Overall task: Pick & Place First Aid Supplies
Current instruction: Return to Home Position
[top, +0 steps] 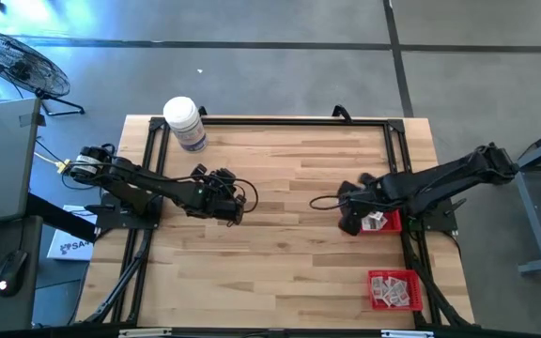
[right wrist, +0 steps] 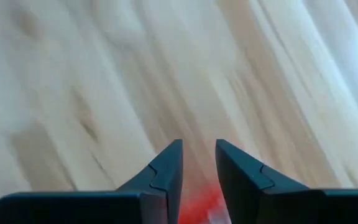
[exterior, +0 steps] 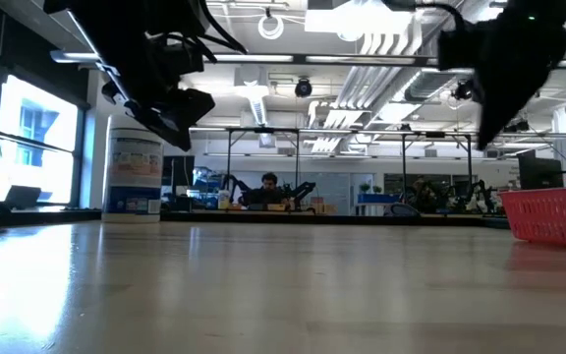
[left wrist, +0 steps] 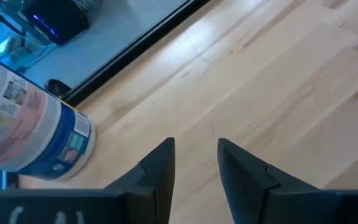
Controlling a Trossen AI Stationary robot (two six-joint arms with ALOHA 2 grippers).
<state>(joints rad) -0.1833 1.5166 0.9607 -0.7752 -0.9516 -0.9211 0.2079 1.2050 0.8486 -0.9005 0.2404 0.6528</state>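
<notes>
We see both end effectors hovering empty over the pale wooden bench (top: 289, 272). The left end effector (top: 237, 212) is mid-left, fingers slightly apart. The right end effector (top: 349, 223), also slightly apart, is over the left edge of the far red mesh basket (top: 394, 226). The small white-grey first aid packets (top: 393, 289) sit in it and in the near red mesh basket (top: 372, 280), right side.

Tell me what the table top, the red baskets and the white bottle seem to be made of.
Table top: wood, pale planks with visible grain, smooth sheen. Red baskets: probably plastic; the low view shows a mesh wall. White bottle: likely plastic, with a printed label.
</notes>
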